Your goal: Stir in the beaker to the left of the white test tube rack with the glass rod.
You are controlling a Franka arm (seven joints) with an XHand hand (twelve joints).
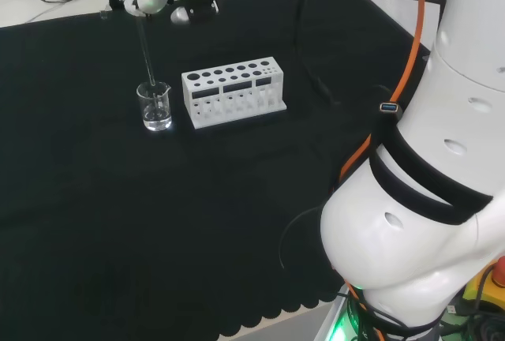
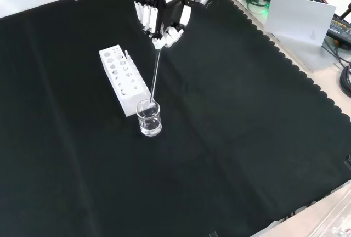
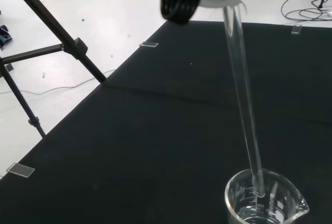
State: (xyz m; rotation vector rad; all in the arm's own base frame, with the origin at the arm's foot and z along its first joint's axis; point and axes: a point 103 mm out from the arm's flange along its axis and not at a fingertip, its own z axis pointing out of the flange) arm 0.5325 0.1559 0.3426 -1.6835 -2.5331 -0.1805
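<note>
I count one beaker (image 2: pixel 149 118) mid-frame, one rack (image 2: pixel 123 78) beside it; my hand (image 2: pixel 160 7) pinches one glass rod (image 2: pixel 156 72), tip inside.

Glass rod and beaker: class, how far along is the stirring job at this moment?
Done: the robot hand grips the glass rod, and its lower end sits inside the beaker beside the white test tube rack. In hand: the rod leans above the clear liquid. Left: the stirring itself, then lifting the rod out.

Beaker (image 3: pixel 265 199) base beyond wrist view's edge
</note>
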